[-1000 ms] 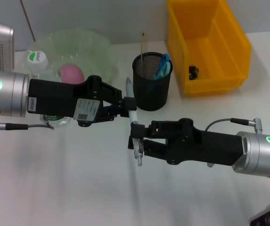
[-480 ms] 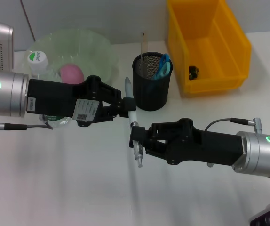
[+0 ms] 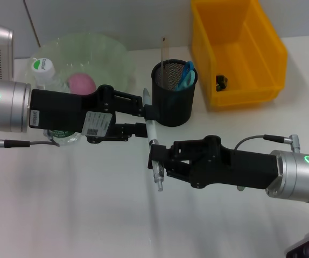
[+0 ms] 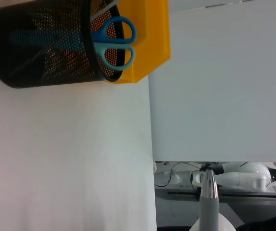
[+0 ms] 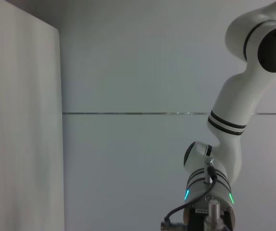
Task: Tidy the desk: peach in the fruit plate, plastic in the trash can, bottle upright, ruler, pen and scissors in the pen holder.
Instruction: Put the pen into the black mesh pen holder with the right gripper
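The left gripper (image 3: 145,121) has spread its fingers off the pen (image 3: 153,141), just beside the pen holder (image 3: 174,100). Below it, the right gripper (image 3: 156,161) stays clamped on the pen.

Clear plastic bottle with white-and-green cap (image 3: 42,69): body mostly hidden behind the left arm
Small dark object in the yellow plastic bin (image 3: 222,81): too small to identify
Silver-and-white pen (image 3: 154,141): middle covered by the right hand (image 3: 155,161); in the left wrist view only its tip shows, cut by the edge
Blue-handled scissors (image 4: 113,43): blades hidden inside the black mesh pen holder (image 4: 42,43)
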`<state>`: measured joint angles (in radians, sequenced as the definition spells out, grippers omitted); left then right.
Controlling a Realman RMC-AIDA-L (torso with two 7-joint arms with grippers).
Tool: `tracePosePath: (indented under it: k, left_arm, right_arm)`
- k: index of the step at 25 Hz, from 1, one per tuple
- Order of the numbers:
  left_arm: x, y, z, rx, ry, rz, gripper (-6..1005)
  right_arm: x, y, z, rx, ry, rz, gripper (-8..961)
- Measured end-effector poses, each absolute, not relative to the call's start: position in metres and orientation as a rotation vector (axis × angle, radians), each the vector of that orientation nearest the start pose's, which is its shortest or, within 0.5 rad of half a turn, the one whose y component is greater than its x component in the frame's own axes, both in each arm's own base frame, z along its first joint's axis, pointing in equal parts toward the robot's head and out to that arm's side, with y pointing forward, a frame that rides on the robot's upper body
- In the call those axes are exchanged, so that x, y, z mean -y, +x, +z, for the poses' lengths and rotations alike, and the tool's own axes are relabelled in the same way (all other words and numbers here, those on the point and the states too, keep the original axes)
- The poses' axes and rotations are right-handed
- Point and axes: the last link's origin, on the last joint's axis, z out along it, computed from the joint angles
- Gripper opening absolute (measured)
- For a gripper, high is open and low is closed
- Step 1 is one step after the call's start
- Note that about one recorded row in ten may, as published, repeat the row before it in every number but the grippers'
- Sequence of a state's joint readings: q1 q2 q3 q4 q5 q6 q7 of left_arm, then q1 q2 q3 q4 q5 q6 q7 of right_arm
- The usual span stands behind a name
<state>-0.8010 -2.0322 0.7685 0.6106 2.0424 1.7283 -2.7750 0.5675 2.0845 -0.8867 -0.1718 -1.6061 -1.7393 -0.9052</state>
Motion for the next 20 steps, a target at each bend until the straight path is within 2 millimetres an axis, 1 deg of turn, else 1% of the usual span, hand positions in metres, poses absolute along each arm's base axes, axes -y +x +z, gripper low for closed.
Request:
tracePosePath:
  k: [2,3,7,8,11,12,13,15,16,17,18,20]
  left_arm:
    - [-0.361,-0.171,-0.002,2.357,-2.458,-0.567,320]
    - [-0.361,-0.171,-0.002,2.359,-2.455,-0.572,503]
    - [-0.361,-0.173,-0.001,2.352,-2.458,-0.584,521]
    - [-0.359,-0.176,0.002,2.295,-2.493,-0.608,526]
    - [-0.357,-0.18,0.005,2.207,-2.549,-0.661,539]
    - [-0.355,-0.181,0.007,2.143,-2.588,-0.701,544]
    - [-0.354,-0.182,0.008,2.106,-2.608,-0.722,548]
    - [-0.351,-0.186,0.01,1.975,-2.673,-0.784,558]
    - [-0.349,-0.19,0.012,1.863,-2.715,-0.819,562]
    - [-0.346,-0.195,0.014,1.742,-2.751,-0.854,567]
    - [-0.346,-0.195,0.014,1.742,-2.751,-0.854,571]
    - [-0.341,-0.201,0.015,1.573,-2.79,-0.905,580]
  right_arm:
    - [-0.275,0.225,-0.057,1.597,-1.668,0.586,182]
    - [-0.274,0.225,-0.057,1.597,-1.669,0.586,182]
    - [-0.274,0.227,-0.056,1.582,-1.677,0.583,183]
    - [-0.274,0.228,-0.055,1.571,-1.681,0.583,183]
    - [-0.274,0.23,-0.05,1.498,-1.692,0.595,183]
    - [-0.273,0.231,-0.044,1.438,-1.702,0.612,183]
    - [-0.273,0.231,-0.044,1.438,-1.702,0.612,183]
    - [-0.273,0.234,-0.036,1.371,-1.715,0.635,183]
    - [-0.273,0.236,-0.031,1.339,-1.727,0.648,183]
    - [-0.272,0.24,-0.024,1.27,-1.768,0.672,183]
    - [-0.272,0.24,-0.024,1.27,-1.768,0.672,183]
    - [-0.272,0.243,-0.019,1.189,-1.807,0.698,183]
